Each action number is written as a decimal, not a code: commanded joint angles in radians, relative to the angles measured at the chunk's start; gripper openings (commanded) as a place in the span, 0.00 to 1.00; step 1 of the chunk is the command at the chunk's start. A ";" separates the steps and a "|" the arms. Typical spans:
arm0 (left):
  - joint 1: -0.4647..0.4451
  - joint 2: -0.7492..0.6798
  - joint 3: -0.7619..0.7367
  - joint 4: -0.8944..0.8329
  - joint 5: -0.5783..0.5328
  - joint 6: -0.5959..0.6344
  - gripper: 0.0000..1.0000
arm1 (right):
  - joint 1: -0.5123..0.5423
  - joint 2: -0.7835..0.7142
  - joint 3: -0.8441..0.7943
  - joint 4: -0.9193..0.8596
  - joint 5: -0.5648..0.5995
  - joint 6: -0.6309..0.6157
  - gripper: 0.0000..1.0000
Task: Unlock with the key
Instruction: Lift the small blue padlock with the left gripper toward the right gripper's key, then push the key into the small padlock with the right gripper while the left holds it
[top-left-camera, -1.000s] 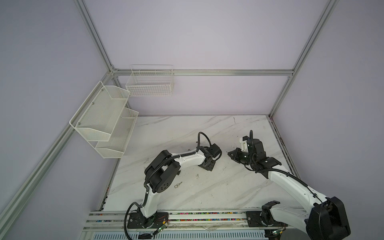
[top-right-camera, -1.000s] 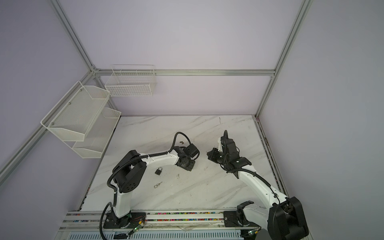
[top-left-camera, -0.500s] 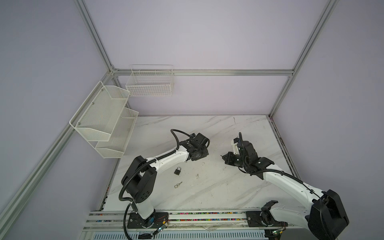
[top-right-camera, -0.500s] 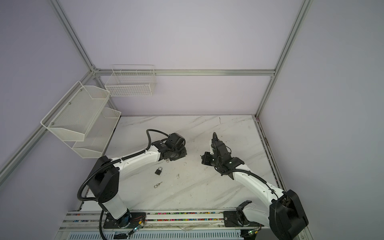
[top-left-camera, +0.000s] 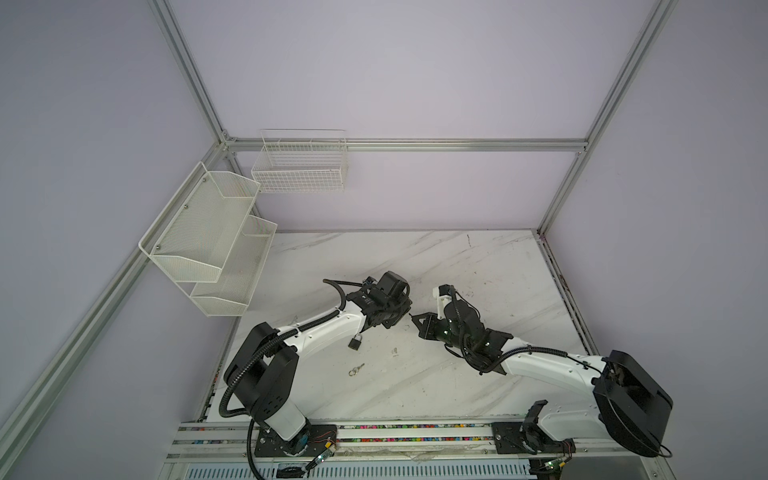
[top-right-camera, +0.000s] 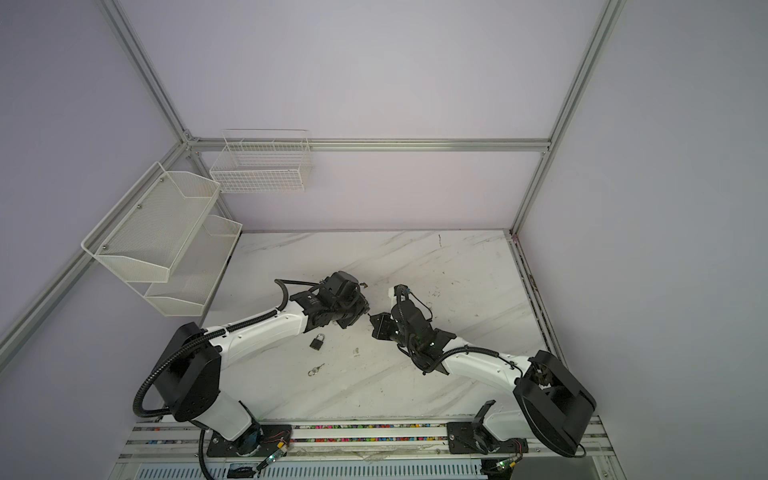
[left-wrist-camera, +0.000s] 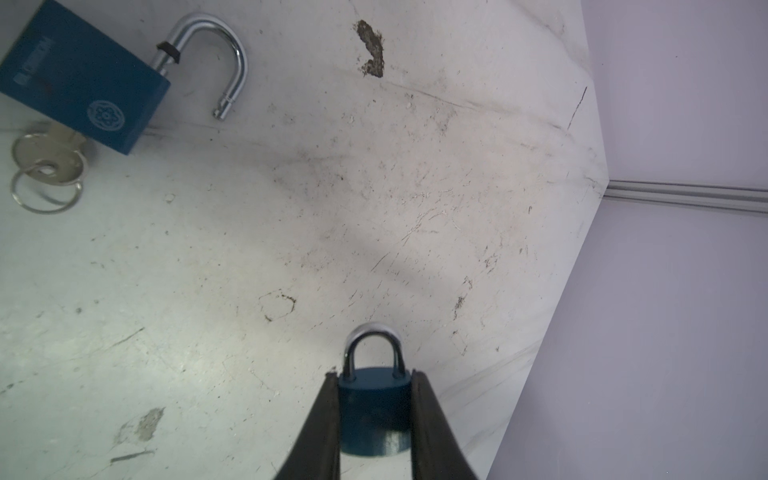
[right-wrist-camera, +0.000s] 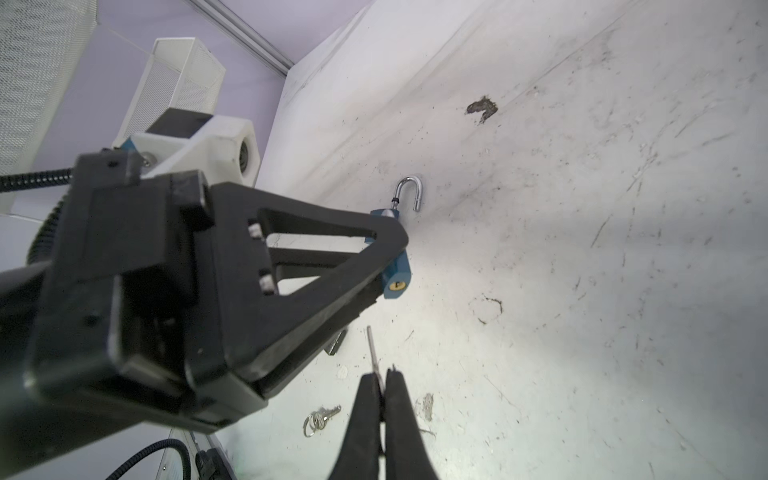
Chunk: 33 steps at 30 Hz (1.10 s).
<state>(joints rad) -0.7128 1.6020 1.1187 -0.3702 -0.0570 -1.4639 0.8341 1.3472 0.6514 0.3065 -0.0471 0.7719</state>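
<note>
Left claw, right claw: pinched, close.

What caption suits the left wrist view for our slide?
Left claw grips a shut padlock; an open padlock and keys lie on the table.

In both top views the left arm, based at 7 o'clock, and the right arm, based at 5 o'clock, have white shells and black joint housings. A ribbed black cable loops beside the left arm. The left tool and right tool are black, with slim tapering fingers.
</note>
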 joint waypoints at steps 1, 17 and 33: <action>0.003 -0.052 -0.039 0.043 -0.027 -0.032 0.00 | 0.004 -0.002 0.002 0.079 0.061 0.014 0.00; 0.003 -0.100 -0.068 0.060 -0.046 -0.047 0.00 | 0.007 0.050 0.030 0.111 0.064 0.002 0.00; 0.003 -0.114 -0.090 0.091 -0.065 -0.080 0.00 | 0.023 0.073 0.037 0.142 0.056 0.026 0.00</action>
<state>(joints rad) -0.7128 1.5311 1.0657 -0.3195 -0.0990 -1.5169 0.8474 1.4269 0.6750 0.4091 -0.0051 0.7799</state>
